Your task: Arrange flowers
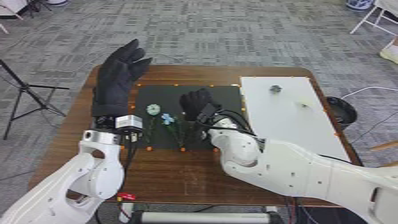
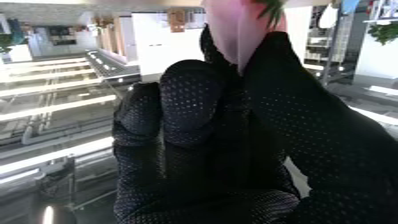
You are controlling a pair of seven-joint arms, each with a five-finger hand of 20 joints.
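Note:
My left hand [image 1: 120,80], fingers straight, is over the table's left rear corner, apart from the flowers. My right hand [image 1: 195,102] is over the black mat [image 1: 182,92], right of a pale flower [image 1: 153,109] and a blue flower [image 1: 167,119] lying there with green stems. In the right wrist view, the thumb and a finger of my right hand [image 2: 191,110] pinch a pink flower [image 2: 238,27] with some green at its end. How the pink flower stands to the mat is hidden in the head view by the hand.
Right of the mat lies a white board [image 1: 289,125] bearing a small grey object [image 1: 275,88] and a dark one [image 1: 304,105]. A black round container [image 1: 341,111] is beyond the table's right edge, and a tripod [image 1: 34,94] stands left.

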